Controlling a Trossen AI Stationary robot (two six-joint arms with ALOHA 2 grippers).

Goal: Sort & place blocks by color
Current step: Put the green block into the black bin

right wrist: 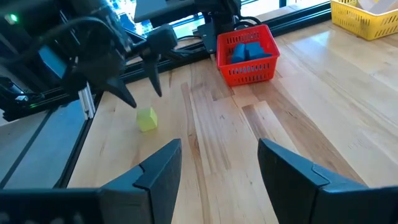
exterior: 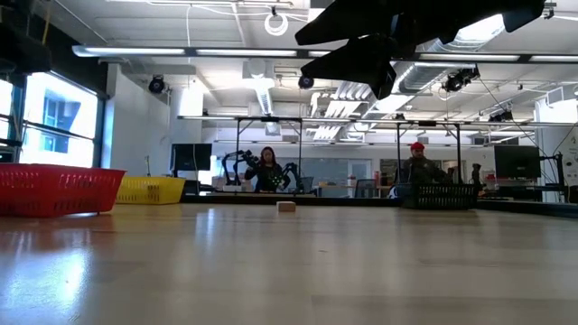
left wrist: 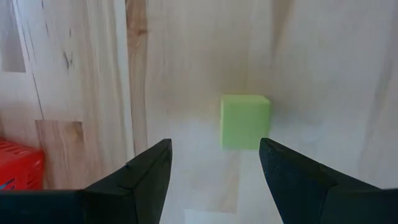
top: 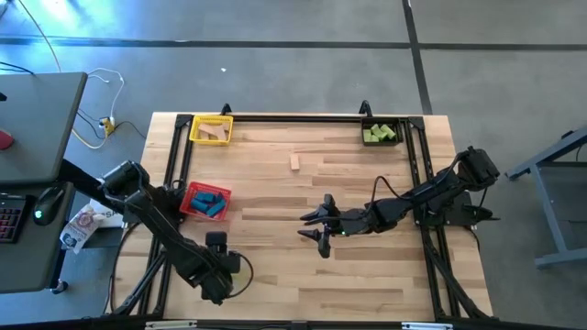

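Note:
A light green cube (left wrist: 245, 121) rests flat on the table near its near-left part. My left gripper (left wrist: 214, 165) hovers above it, open, one finger on each side and clear of it; the right wrist view shows the same cube (right wrist: 147, 119) under that gripper (right wrist: 142, 93). In the high view the left gripper (top: 217, 241) hides the cube. My right gripper (top: 318, 227) is open over the table's middle and holds nothing. A single tan block (top: 295, 161) lies on the table toward the far side, also seen as a tan block (exterior: 286, 206) in the low view.
The red bin (top: 205, 202) with blue blocks stands by the left edge, close to my left arm. The yellow bin (top: 211, 128) with tan blocks is at the far-left corner, and the black bin (top: 381, 133) with green blocks at the far right. People sit beyond the table.

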